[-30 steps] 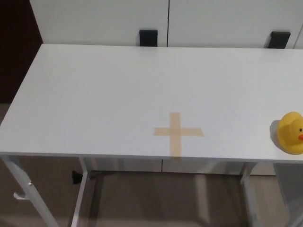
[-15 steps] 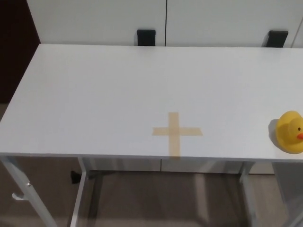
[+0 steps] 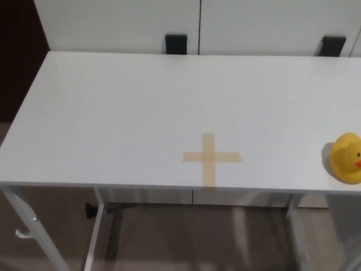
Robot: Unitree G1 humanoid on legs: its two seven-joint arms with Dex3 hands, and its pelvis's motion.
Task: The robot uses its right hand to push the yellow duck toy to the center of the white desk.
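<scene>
Nothing on the desk has moved; neither hand shows, so I can't tell their state. Yellow duck toy sits at the white desk right edge; push leftward toward tape cross, low and steady.

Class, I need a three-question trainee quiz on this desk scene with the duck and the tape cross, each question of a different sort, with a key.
1. True or false: the yellow duck toy sits on the tape cross.
2. Multiple choice: where on the white desk is the duck? A) far left corner B) near the front edge at the picture's right side C) at the back edge, middle
3. Fill in: the number of robot hands in view is ____.

Key: 1 false, the duck stands well to the right of the cross, apart from it; 2 B; 3 zero.
</scene>
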